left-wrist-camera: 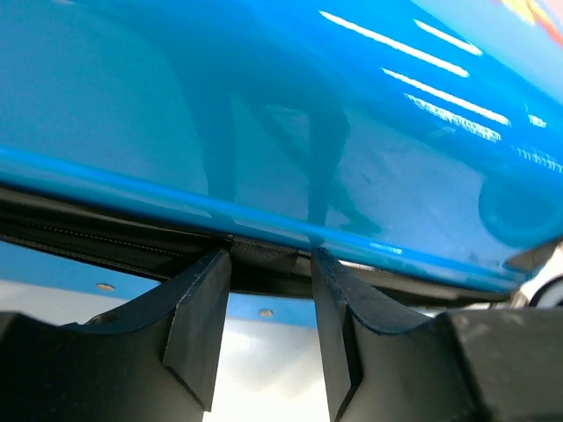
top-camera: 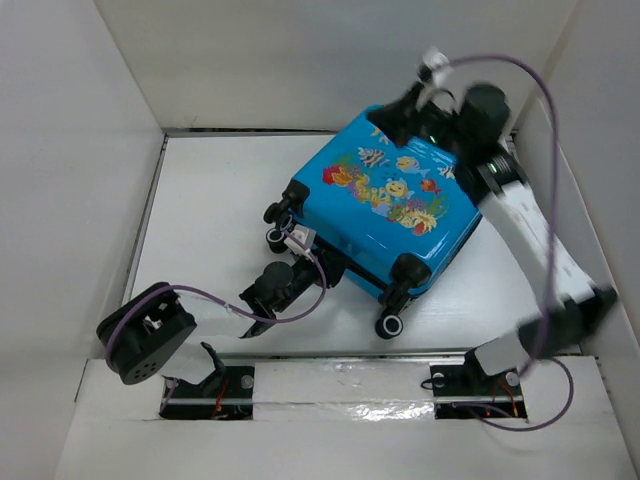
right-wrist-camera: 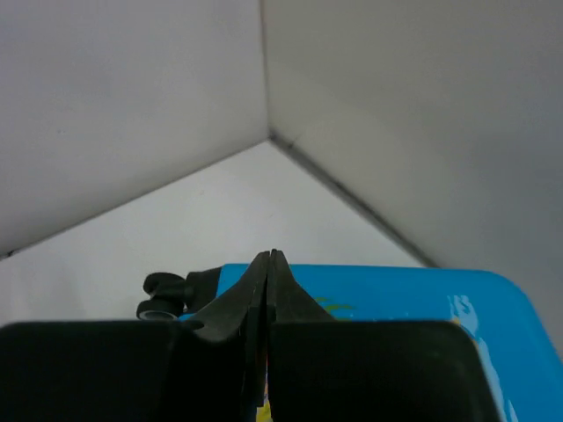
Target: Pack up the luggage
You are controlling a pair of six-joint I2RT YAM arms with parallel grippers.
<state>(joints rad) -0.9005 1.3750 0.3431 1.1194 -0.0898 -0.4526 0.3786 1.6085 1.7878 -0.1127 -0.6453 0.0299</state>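
We see the small bright blue hard-shell suitcase [top-camera: 395, 205] with its cartoon fish and coral print lying flat and closed on the white tabletop [top-camera: 220, 200]. It sits in the right rear part of the tabletop, turned at an angle, with the printed face up. Its black-and-white wheels [top-camera: 390, 326] point toward the near side, and one far corner comes close to the white back wall [top-camera: 300, 60].

Our left hand [left-wrist-camera: 271, 255] is low at the near-left edge of the suitcase, between the two wheeled corners. In the left wrist view its two dark fingers [left-wrist-camera: 198, 308] stand partly apart with a clear gap between them. Their tips are touching the black zipper band [left-wrist-camera: 106, 237] that runs under the glossy blue shell. We see nothing clamped between them.

Our right hand [right-wrist-camera: 268, 259] is at the far corner of the suitcase, nearest the back wall. In the right wrist view its fingers are pressed together tip to tip, and nothing shows between them. Beneath them are the blue lid and one dark wheel at the left. The closed tips do not touch the shell. A purple cable [top-camera: 520, 80] arches over the right arm.
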